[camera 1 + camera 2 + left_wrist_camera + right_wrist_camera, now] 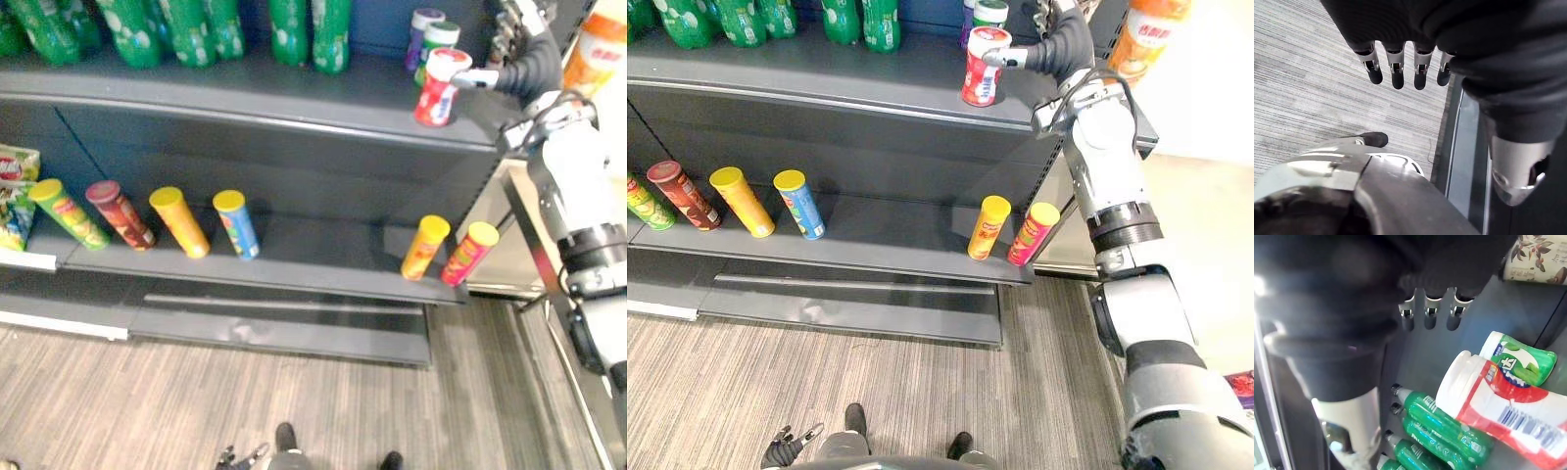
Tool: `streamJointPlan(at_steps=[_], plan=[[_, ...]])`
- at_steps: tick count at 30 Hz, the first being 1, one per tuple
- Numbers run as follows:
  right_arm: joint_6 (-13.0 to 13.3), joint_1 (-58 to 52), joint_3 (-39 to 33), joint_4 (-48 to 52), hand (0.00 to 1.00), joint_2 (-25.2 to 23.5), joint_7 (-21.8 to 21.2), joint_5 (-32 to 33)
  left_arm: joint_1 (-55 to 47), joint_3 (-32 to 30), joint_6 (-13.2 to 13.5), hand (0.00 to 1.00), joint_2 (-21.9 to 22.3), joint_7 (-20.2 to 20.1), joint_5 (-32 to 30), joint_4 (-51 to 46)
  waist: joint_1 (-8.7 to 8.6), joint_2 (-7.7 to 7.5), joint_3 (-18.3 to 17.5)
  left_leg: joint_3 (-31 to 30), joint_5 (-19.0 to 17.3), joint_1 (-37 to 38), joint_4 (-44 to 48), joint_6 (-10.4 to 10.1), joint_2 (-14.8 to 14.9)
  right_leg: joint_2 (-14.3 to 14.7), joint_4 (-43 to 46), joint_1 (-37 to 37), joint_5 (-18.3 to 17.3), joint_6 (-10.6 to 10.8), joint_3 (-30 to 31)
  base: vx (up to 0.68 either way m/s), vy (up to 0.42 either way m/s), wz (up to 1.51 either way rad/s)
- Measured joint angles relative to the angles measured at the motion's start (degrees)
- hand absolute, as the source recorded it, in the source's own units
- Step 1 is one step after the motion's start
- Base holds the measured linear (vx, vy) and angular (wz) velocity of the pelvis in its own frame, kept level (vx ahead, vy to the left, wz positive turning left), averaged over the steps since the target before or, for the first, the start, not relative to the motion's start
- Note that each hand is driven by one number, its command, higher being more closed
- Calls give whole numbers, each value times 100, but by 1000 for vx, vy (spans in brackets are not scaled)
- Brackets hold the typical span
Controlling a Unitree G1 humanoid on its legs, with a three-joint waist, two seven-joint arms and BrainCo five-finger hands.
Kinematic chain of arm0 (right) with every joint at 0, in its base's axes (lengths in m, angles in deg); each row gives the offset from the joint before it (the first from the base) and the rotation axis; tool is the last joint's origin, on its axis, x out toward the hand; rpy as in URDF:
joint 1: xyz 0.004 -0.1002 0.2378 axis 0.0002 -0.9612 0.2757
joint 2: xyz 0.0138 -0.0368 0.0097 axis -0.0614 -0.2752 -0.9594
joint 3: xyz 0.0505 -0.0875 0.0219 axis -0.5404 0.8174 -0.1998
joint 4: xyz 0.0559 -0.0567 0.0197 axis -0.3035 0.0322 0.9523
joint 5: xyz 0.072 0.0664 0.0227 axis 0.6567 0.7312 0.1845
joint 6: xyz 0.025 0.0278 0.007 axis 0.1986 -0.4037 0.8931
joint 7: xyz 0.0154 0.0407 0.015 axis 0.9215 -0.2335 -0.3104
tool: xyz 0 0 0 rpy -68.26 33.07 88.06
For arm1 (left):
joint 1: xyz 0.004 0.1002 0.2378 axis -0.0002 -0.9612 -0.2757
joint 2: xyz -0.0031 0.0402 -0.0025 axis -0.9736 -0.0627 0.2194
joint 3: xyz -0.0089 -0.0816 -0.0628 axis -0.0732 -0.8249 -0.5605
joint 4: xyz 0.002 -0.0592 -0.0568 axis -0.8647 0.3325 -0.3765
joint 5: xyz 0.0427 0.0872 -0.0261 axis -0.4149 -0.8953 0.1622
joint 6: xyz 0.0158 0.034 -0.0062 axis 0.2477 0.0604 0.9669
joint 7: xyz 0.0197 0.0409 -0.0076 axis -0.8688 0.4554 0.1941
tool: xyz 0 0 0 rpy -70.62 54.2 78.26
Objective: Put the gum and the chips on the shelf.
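Right hand [1056,47] relaxed beside gum bottle [982,67]

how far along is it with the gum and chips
Done, it seems: the red gum bottle stands on the upper shelf, and the right hand beside it is open, fingers not round it. In hand: nothing; the left hand hangs open over the floor. Chips cans stand on the lower shelf, so that part may be done too; I cannot tell which one was the task's.

The gum bottle [436,88] is red, its lid white. The drink bottles [137,34] are green, the shelf [294,113] dark grey. From the left: green chip can [69,213], maroon chip can [120,213], orange chip can [179,222], blue chip can [236,224].
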Motion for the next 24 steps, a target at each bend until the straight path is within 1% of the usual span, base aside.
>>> streamJointPlan(at_steps=[3,6,9,11,12,13,14,15,16,17,18,19,20,21,24], plan=[[0,-270,-22,377,0,0,-1,-4,15,-52,95,0,-3,3,-11,154,-83,-34,-37,16,-5,4,0,-7,1,0,2,-9,0,0,20,35,-1,-3],[-1,-576,-243,859,0,0,-3,1,32,-90,119,0,-2,4,-196,197,-90,-36,-93,52,-13,2,0,-17,1,1,6,-43,1,1,56,34,-2,-8],[-10,-963,-414,1645,0,-2,-38,3,22,-115,195,0,3,7,-217,289,-123,-38,-218,150,-29,3,0,-38,6,3,1,-93,10,-5,135,60,-9,-13],[-75,-1428,-686,2464,0,-39,-51,45,30,-125,204,0,4,6,-214,360,-174,-39,-289,160,-35,6,0,-46,6,5,2,-95,10,-8,144,68,-11,-2],[-223,-1819,-868,3110,0,-155,-97,123,19,-157,224,0,8,4,-209,413,-230,-40,-331,177,-38,14,0,-51,8,9,2,-97,10,-8,161,59,-9,-4],[-284,-2007,-924,3368,0,-211,-138,157,9,-163,226,0,10,1,-206,417,-253,-41,-341,187,-40,20,0,-53,11,11,3,-98,10,-9,171,43,-8,-8],[-410,-2302,-958,3742,0,-320,-201,239,-15,-165,233,0,12,-5,-201,418,-284,-44,-360,216,-44,35,0,-59,16,15,4,-103,10,-9,200,42,-9,-16],[-629,-2817,-953,4244,0,-496,-305,291,-32,-202,237,0,40,-19,-190,422,-318,-50,-374,301,-51,80,0,-68,23,23,11,-100,10,-9,254,35,-7,-19],[-733,-3098,-939,4478,0,-613,-376,291,-41,-279,241,0,68,-49,-179,420,-336,-54,-376,314,-55,104,0,-73,25,24,19,-100,9,-8,281,32,-9,-20],[-963,-3706,-913,4857,0,-867,-547,298,-60,-399,274,0,102,-137,-146,419,-393,-48,-411,336,-69,114,0,-78,27,24,27,-109,5,-6,315,19,-3,-18],[-1189,-4304,-841,5070,0,-1077,-705,343,-86,-451,355,0,148,-181,-100,417,-413,-27,-444,375,-79,117,0,-79,26,17,52,-150,-11,17,355,13,-1,-18],[-1295,-4588,-809,5132,0,-1153,-773,348,-90,-458,378,0,159,-197,-98,416,-414,-16,-461,425,-84,118,0,-81,27,12,74,-193,-15,23,391,12,3,-24],[-1463,-5076,-676,5149,0,-1246,-930,350,-114,-466,436,0,181,-236,-35,421,-426,6,-479,465,-127,117,0,-69,42,4,96,-216,-15,21,444,5,1,-20],[-1565,-5523,-498,5149,0,-1248,-1104,351,-145,-445,439,0,181,-257,137,428,-472,21,-487,482,-149,129,0,-97,57,-3,102,-221,-27,2,474,8,-1,-16],[-1661,-6431,-66,5125,0,-1326,-1434,476,-240,-439,440,0,181,-333,437,429,-558,13,-506,535,-156,125,0,-96,60,-10,126,-297,-40,-11,552,-3,2,-9]])
